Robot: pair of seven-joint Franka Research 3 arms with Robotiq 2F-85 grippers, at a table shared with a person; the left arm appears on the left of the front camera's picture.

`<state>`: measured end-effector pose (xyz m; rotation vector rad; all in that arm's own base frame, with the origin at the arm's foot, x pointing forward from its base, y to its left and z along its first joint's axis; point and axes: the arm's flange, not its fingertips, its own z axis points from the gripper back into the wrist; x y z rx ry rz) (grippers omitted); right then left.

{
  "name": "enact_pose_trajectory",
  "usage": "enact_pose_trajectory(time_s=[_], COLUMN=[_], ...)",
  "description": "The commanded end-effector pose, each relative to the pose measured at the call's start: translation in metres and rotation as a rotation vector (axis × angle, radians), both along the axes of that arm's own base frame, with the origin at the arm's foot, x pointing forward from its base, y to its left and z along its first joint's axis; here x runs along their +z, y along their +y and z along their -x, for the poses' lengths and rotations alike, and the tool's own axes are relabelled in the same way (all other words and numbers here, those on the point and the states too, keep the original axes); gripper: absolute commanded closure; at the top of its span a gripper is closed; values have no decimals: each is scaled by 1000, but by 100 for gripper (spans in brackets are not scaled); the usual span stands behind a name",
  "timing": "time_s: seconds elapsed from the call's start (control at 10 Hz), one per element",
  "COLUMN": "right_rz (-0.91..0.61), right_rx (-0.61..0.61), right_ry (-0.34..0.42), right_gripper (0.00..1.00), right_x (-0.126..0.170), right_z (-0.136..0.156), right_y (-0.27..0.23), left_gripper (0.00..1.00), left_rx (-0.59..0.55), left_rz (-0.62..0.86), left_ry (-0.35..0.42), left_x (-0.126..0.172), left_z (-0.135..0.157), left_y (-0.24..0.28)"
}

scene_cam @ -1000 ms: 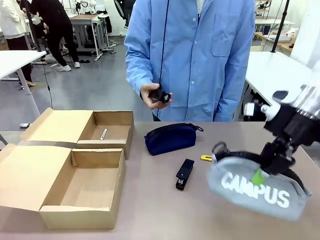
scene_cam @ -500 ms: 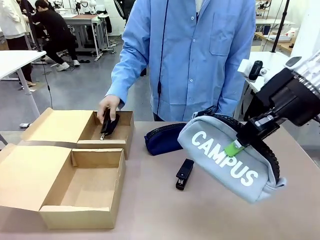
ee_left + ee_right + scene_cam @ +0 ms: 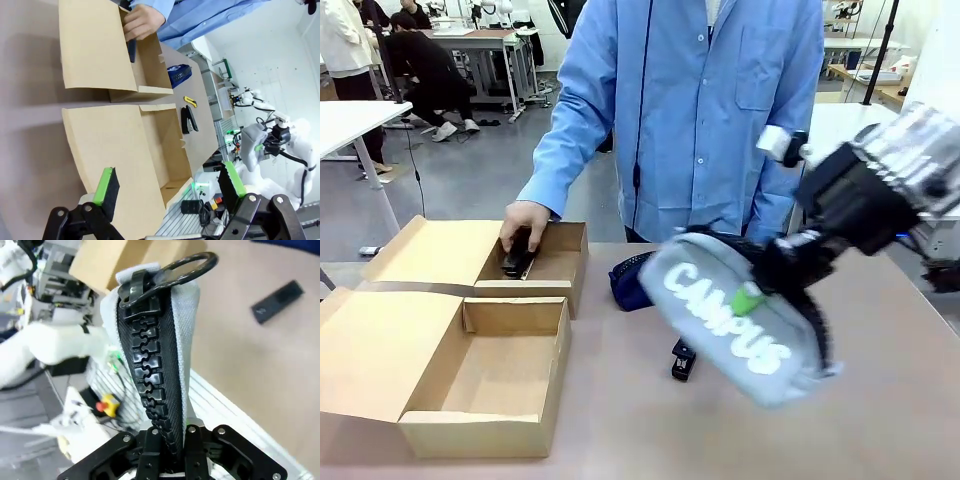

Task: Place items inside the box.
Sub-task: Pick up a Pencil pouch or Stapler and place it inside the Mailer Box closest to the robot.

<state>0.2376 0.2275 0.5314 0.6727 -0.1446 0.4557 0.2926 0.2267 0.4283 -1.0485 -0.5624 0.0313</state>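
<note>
Right gripper (image 3: 760, 288) is clamped shut on the zipper edge of the grey "CAMPUS" pouch (image 3: 720, 322). The pouch hangs tilted in the air over the table (image 3: 620, 430), right of the cardboard box (image 3: 480, 436), and it partly covers the navy zip pouch (image 3: 624, 282) lying behind it. In the right wrist view the fingers pinch the chunky black zipper right at the bottom of the shot, with the pouch (image 3: 155, 340) sticking straight up from them and its pull ring at the top. One black stapler (image 3: 682, 362) lies flat on the table just below the hanging pouch, outside the box. The other stapler (image 3: 515, 262) is down in the far compartment of the box, with the person's hand (image 3: 525, 225) on top of it. From the left wrist view the yellow-and-black utility knife (image 3: 190, 101) sits on the table between the navy pouch and the loose stapler. Left gripper (image 3: 169, 182) has its fingers spread wide with nothing between them, hovering off the near side of the box.
</note>
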Motion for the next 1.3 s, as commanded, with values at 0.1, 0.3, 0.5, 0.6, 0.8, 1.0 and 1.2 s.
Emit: enact_pose_trajectory(time_s=[0.1, 0.3, 0.5, 0.6, 0.8, 1.0, 1.2], right_rz=[-141, -166, -196, -195, -188, -186, -161], right_rx=[-363, -502, -499, -381, -493, -469, -521], right_ry=[140, 242, 236, 270, 270, 279, 291], right_gripper=[94, 94, 94, 94, 94, 94, 94], right_x=[13, -8, -32, -38, -26, -41, -53], right_z=[-9, -33, -46, -43, -29, -41, -56], right_y=[130, 200, 247, 256, 217, 236, 276], left_gripper=[0, 0, 0, 0, 0, 0, 0], left_rx=[-1, -1, -1, -1, -1, -1, -1], left_rz=[11, 11, 11, 11, 11, 11, 11], left_ry=[-33, -33, -33, -33, -33, -33, -33], left_x=[1, 1, 1, 1, 1, 1, 1], left_z=[-2, -2, -2, -2, -2, -2, -2], left_y=[0, 0, 0, 0, 0, 0, 0])
